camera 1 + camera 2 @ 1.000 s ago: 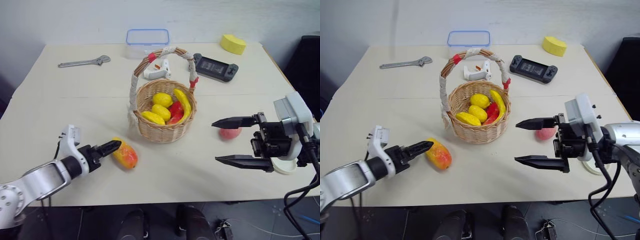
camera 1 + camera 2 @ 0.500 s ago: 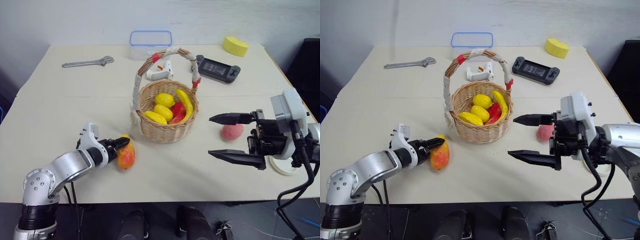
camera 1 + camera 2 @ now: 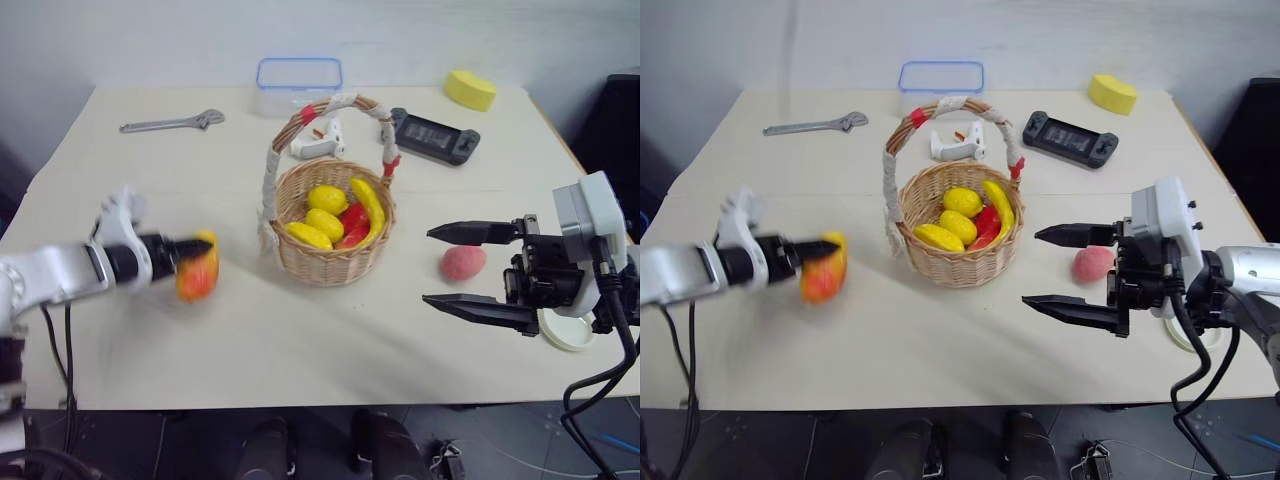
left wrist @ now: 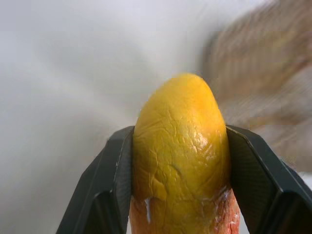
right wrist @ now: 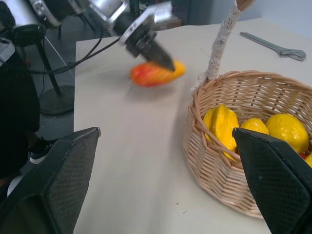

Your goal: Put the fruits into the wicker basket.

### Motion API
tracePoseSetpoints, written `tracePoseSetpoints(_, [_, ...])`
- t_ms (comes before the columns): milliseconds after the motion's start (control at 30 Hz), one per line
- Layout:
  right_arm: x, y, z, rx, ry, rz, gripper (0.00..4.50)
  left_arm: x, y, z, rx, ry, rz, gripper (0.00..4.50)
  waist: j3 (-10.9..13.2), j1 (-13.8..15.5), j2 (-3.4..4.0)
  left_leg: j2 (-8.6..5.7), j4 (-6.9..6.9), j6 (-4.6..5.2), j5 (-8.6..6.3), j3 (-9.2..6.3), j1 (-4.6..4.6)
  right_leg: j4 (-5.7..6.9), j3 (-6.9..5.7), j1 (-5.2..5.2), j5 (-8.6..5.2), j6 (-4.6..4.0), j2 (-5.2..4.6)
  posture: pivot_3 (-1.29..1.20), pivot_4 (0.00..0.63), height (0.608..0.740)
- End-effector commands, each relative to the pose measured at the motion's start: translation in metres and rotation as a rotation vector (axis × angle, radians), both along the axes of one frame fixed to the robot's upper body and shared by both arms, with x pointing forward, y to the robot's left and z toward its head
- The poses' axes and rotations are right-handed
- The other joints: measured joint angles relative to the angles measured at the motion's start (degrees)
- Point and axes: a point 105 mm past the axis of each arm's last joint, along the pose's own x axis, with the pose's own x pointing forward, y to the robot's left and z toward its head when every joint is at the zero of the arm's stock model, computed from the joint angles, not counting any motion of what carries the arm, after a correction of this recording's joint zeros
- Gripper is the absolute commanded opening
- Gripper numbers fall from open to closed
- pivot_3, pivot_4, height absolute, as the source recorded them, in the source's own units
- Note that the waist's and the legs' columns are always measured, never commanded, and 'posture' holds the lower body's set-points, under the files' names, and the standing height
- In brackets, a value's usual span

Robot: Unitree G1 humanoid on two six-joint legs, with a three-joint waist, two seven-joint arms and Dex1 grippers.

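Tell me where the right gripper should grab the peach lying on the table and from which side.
Grip the peach across its round middle, coming down from above. It lies alone on the table, clear of the wicker basket, so any pair of opposite sides would probably do. The right gripper, already open, hangs just in front of it.

No readable text, label or number seems to show on anything here.
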Motion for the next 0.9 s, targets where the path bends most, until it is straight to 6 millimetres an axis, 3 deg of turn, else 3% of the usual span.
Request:
tracePoseSetpoints(33, [0.004, -0.003, 0.013, 0.058, -0.06, -0.043, 4.5, 0.012, -0.02, 0.039, -0.024, -0.152, -0.142, 2.35, -0.02, -0.05, -0.03, 0.0, -0.01, 0.02, -0.01, 0.04, -0.04, -0.01, 0.0, 0.01, 0.06, 0.11, 0.03, 0.0, 0.15, 0.74])
tracePoseSetpoints(333, [0.01, -0.008, 0.023, 0.111, -0.107, -0.133, 4.5, 0.072, -0.088, 0.084, 0.083, -0.456, -0.408, 2.35, 0.0, -0.55, -0.09, -0.08, -0.21, 0.03, -0.03, 0.77, -0.17, -0.47, -0.09, -0.06, 0.13, 0.24, 0.33, 0.0, 0.15, 0.74])
tracePoseSetpoints(433, [0.006, -0.008, 0.022, 0.112, -0.113, -0.153, 4.5, 0.081, -0.122, 0.09, 0.06, -0.512, -0.504, 2.35, 0.01, -0.59, -0.1, -0.06, -0.31, 0.01, -0.04, 0.8, -0.25, -0.63, -0.11, -0.13, 0.13, 0.25, 0.39, 0.0, 0.15, 0.74])
tracePoseSetpoints(533, [0.003, -0.01, 0.021, 0.111, -0.118, -0.176, 4.5, 0.081, -0.141, 0.084, 0.066, -0.508, -0.589, 2.35, 0.02, -0.8, -0.12, -0.07, -0.34, 0.04, -0.06, 0.84, -0.39, -0.74, -0.12, -0.25, 0.15, 0.28, 0.39, 0.0, 0.15, 0.74])
tracePoseSetpoints(567, [0.003, -0.01, 0.021, 0.112, -0.119, -0.185, 4.5, 0.082, -0.143, 0.08, 0.075, -0.494, -0.6, 2.35, 0.02, -0.93, -0.12, -0.07, -0.34, 0.04, -0.06, 0.88, -0.46, -0.73, -0.11, -0.35, 0.15, 0.29, 0.39, 0.0, 0.15, 0.74])
tracePoseSetpoints(600, [0.002, -0.011, 0.021, 0.112, -0.12, -0.193, 4.5, 0.082, -0.144, 0.077, 0.077, -0.48, -0.608, 3.07, 0.02, -1.03, -0.13, -0.07, -0.34, 0.04, -0.06, 0.91, -0.53, -0.67, -0.08, -0.46, 0.16, 0.3, 0.39, 0.0, 0.15, 0.74])
tracePoseSetpoints(767, [-0.001, -0.014, 0.02, 0.117, -0.115, -0.227, 4.5, 0.082, -0.126, 0.068, 0.148, -0.468, -0.619, 4.49, 0.09, -1.14, -0.24, -0.02, -0.24, 0.03, 0.04, 0.93, -0.67, -0.36, 0.02, -0.74, 0.16, 0.3, 0.38, 0.0, 0.15, 0.74])
tracePoseSetpoints(867, [0.0, -0.017, 0.017, 0.115, -0.108, -0.247, 4.5, 0.081, -0.113, 0.069, 0.181, -0.491, -0.616, 4.49, 0.1, -1.12, -0.25, -0.02, -0.16, 0.05, 0.05, 0.89, -0.66, -0.25, 0.07, -0.75, 0.16, 0.29, 0.31, 0.0, 0.15, 0.74])
tracePoseSetpoints(900, [0.001, -0.02, 0.015, 0.11, -0.1, -0.269, 4.5, 0.078, -0.106, 0.078, 0.178, -0.546, -0.614, 4.49, 0.1, -1.0, -0.25, -0.03, -0.14, 0.08, 0.06, 0.85, -0.66, -0.22, 0.08, -0.76, 0.16, 0.29, 0.27, 0.0, 0.15, 0.74])
